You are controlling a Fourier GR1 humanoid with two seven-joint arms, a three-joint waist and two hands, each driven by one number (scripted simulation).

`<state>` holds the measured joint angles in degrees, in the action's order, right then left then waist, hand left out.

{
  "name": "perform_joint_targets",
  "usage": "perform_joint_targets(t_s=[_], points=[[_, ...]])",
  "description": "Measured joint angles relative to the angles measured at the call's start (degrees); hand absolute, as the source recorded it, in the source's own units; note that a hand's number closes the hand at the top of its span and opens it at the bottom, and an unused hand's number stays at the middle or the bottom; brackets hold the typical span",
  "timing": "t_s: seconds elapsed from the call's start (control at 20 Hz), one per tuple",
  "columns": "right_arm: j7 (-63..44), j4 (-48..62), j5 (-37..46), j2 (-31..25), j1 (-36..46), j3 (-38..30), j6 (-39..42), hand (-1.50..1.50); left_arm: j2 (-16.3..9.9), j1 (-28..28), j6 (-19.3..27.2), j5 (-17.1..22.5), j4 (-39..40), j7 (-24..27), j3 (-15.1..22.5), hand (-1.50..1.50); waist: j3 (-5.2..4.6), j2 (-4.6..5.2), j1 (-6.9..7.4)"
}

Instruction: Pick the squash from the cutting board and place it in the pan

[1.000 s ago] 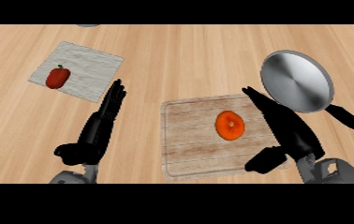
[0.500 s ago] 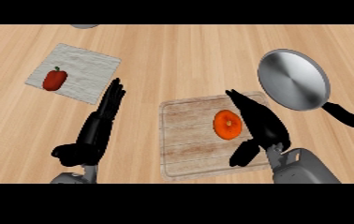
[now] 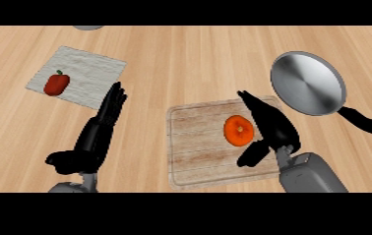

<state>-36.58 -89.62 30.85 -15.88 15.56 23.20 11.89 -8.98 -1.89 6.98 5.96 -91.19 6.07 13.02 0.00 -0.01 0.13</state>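
Observation:
An orange squash (image 3: 238, 130) lies on the pale wooden cutting board (image 3: 195, 150) at the lower middle. My right hand (image 3: 274, 127) is over the board's right side, right beside the squash, open with fingers straight and pointing up-left and the thumb hanging below it. The grey metal pan (image 3: 308, 83) lies on the counter to the upper right, its black handle (image 3: 355, 118) running down toward the right edge. My left hand (image 3: 93, 137) rests open at the lower left, fingers up, holding nothing.
A red bell pepper (image 3: 56, 83) sits on a white cloth (image 3: 87, 75) at the upper left. A grey round object (image 3: 89, 27) shows partly at the top edge. Bare wooden counter lies between the cloth and the pan.
My right hand has moved left over the cutting board, from its right edge to right beside the squash. The squash, pan and left hand keep their places.

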Motion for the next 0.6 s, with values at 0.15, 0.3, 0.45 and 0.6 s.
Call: perform_joint_targets(t_s=[0.15, 0.3, 0.45, 0.6], points=[[2.2, 1.8, 1.9, 1.8, -0.5, -1.4, -0.1, -1.50, 1.5, -0.1, -0.2, -1.3, 1.0, 0.5, -0.1, 0.00, 0.01, 0.01, -0.02], [3.7, 5.5, 3.6, 3.6, 0.5, -2.7, 0.4, -1.50, 1.9, -0.9, -1.3, -1.2, 1.7, 0.3, -1.5, 0.00, -0.01, 0.01, 0.02], [6.3, 10.1, 5.4, 4.8, 0.4, -3.5, -0.6, -1.50, 2.2, -1.2, -2.0, -1.7, 2.4, 0.3, -2.2, 0.00, 0.00, 0.03, 0.03], [8.4, 14.2, 6.6, 5.5, 1.7, -4.4, 0.4, 1.50, 2.3, -0.4, -2.7, -2.1, 1.5, 0.4, -2.7, 0.00, -0.16, -0.14, 0.08]])
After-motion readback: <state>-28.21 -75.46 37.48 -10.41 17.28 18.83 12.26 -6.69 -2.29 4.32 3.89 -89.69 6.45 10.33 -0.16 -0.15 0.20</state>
